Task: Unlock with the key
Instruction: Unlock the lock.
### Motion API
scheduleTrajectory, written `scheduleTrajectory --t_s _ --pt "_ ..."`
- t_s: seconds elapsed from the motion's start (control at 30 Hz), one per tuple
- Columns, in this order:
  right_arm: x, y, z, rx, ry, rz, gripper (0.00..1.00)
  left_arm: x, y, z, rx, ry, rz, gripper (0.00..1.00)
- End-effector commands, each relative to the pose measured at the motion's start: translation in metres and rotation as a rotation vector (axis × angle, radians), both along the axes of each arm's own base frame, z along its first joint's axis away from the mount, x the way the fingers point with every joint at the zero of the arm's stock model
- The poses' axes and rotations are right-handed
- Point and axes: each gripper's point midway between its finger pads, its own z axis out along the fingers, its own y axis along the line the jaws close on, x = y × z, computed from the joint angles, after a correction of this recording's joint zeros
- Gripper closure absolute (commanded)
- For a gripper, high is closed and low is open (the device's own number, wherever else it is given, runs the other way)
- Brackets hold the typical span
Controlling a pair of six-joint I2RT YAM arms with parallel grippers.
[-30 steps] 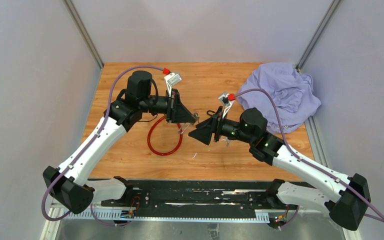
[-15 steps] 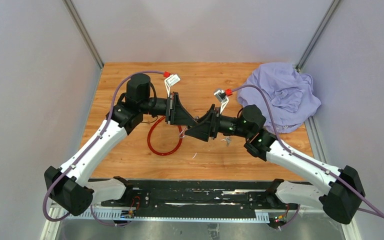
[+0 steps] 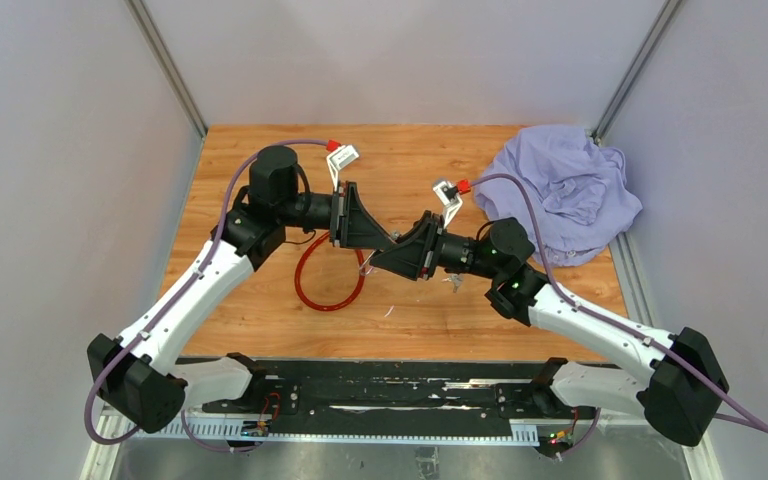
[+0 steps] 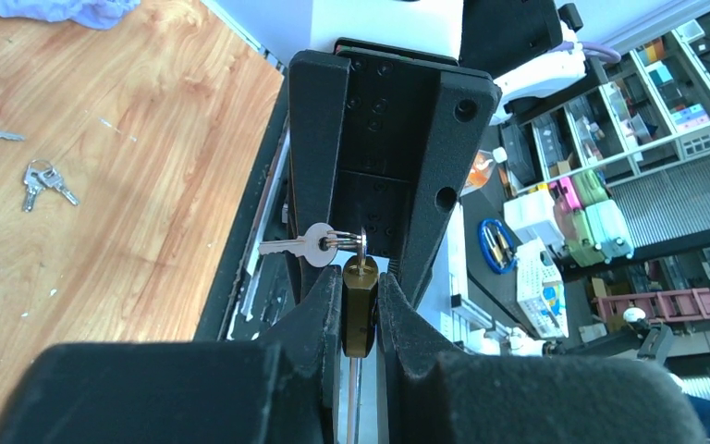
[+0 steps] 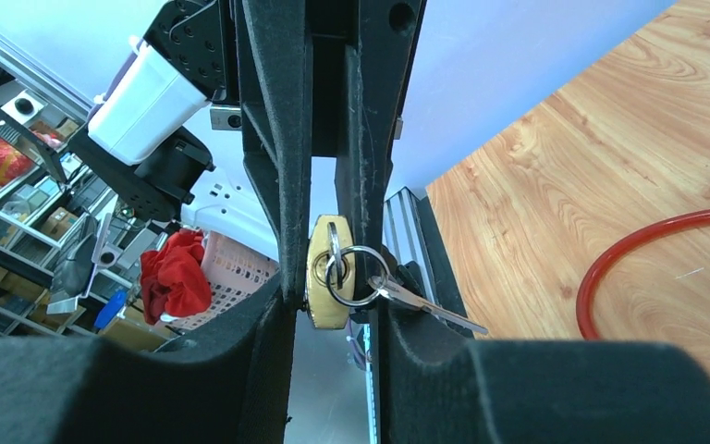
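Left fingers [image 4: 312,326] pinch the padlock [image 4: 361,314] body; right fingers [image 5: 240,370], part open, straddle its keyhole end, the key [image 4: 298,246] hanging alongside.

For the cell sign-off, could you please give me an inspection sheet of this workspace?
Surface: wooden table, white specks.
Job's things: brass padlock held off the table, key dangling on a ring at its end.
Clutter: loose keys and lilac cloth on the table.
Grippers: left gripper shut on the padlock; right gripper flanking the ring, grip unclear.
Cables: purple cables along both arms; red cable loop on the table.
Surroundings: grey walls; shelving beyond.
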Motion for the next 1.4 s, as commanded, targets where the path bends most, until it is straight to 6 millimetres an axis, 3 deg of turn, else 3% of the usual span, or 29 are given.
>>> scheduleTrajectory --t_s 0.0,0.07,0.13,0.23,0.3,0.5,0.7,0.77,0.9,1.07,1.13,1.23,1.37 --pt "-0.001 -0.008 0.029 0.103 -0.061 -0.009 0.99 -0.004 0.003 0.011 -0.025 -0.034 -0.010 0.96" --pt "-0.003 -0.007 0.032 0.116 -0.063 0.004 1.00 -0.002 0.002 0.009 -0.018 -0.039 -0.007 0.83" --pt "-0.005 -0.006 0.036 0.123 -0.073 0.015 0.99 0.001 0.003 0.006 0.000 -0.053 0.001 0.53" --pt "-0.006 -0.005 0.036 0.118 -0.086 0.011 0.99 0.003 0.004 0.005 0.010 -0.067 0.001 0.28" --pt "-0.006 -0.006 0.035 0.114 -0.093 -0.002 0.99 0.006 0.006 0.007 0.007 -0.082 0.007 0.02" --pt "-0.003 -0.011 0.034 0.112 -0.097 -0.041 1.00 0.023 0.029 0.020 0.030 -0.185 0.080 0.02" --pt "0.011 -0.013 0.024 0.037 -0.072 -0.118 1.00 0.047 0.070 -0.005 0.180 -0.301 0.217 0.02" --pt "0.016 -0.015 0.023 0.027 -0.061 -0.147 0.99 0.045 0.079 -0.007 0.188 -0.328 0.217 0.02" --pt "0.029 -0.019 0.025 0.005 -0.033 -0.214 0.99 0.020 0.083 -0.019 0.179 -0.410 0.141 0.02" --pt "0.049 -0.017 0.026 0.010 0.035 -0.298 0.99 -0.001 0.083 -0.064 0.269 -0.514 0.100 0.02" --pt "0.058 -0.016 0.022 -0.006 0.075 -0.333 0.99 -0.002 0.082 -0.078 0.336 -0.565 0.083 0.02" --pt "0.068 -0.012 0.018 -0.019 0.102 -0.360 0.99 0.009 0.078 -0.083 0.390 -0.595 0.085 0.01" --pt "0.080 -0.007 0.012 -0.029 0.158 -0.387 0.99 0.026 0.072 -0.091 0.485 -0.683 0.083 0.09"
